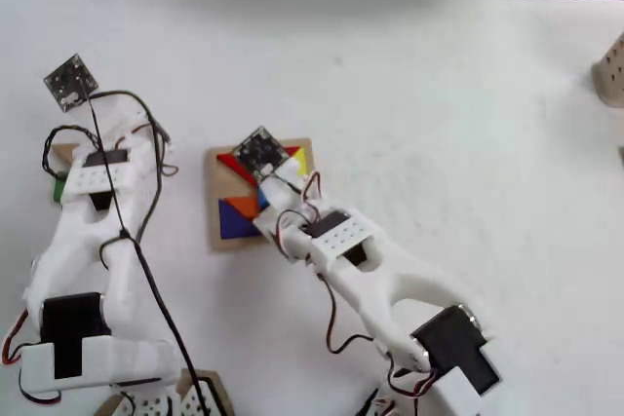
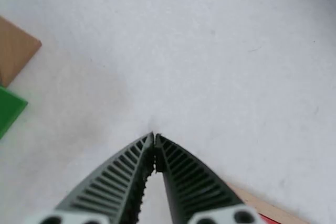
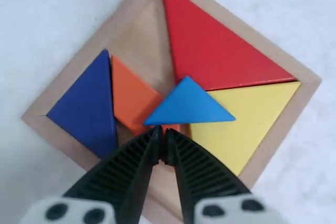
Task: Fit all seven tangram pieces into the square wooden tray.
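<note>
The white surface (image 1: 439, 94) carries the square wooden tray (image 3: 144, 35), half covered by the right arm in the high view. In it lie a red triangle (image 3: 210, 45), a yellow triangle (image 3: 247, 119), a dark blue triangle (image 3: 86, 106), an orange piece (image 3: 131, 98) and a light blue triangle (image 3: 189, 108). The right claw (image 3: 161, 137), pinched narrow, hides what is under its tips. The left claw (image 2: 155, 142), tips together, hovers over the surface. A green piece (image 2: 8, 111) is cut off at the frame edge
</note>
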Robot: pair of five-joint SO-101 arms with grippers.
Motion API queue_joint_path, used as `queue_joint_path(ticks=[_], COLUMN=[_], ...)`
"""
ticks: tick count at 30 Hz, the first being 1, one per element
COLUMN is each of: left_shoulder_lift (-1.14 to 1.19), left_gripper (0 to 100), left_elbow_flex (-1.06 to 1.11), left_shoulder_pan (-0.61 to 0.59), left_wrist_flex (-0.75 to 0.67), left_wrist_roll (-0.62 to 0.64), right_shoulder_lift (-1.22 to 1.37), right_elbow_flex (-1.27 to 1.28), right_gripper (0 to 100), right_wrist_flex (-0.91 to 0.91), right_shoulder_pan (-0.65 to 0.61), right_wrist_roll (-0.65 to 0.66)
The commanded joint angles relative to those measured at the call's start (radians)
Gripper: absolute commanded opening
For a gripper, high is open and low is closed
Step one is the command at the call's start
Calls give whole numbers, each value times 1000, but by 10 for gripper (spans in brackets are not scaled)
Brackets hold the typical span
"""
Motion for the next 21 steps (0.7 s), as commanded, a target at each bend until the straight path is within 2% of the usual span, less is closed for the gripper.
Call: queue_joint_path(ticks=[1,11,17,21], left_shoulder_lift=[-2,-2,-2,-2], left_gripper=[24,24,24,24], left_elbow_flex=[-44,-44,-44,-44], left_shoulder_pan=[15,15,15,15], left_wrist_flex=[-28,-29,-29,-29], left_wrist_roll=[0,0,0,0], right_shoulder_lift=[-16,-5,-12,-18], right_elbow_flex=[-38,-57,-52,-58], right_gripper=[21,21,21,21], right_wrist_flex=[-41,-143,-134,-59], right_shoulder_pan=[-13,-18,-12,-5], right_wrist_roll=[11,11,11,11])
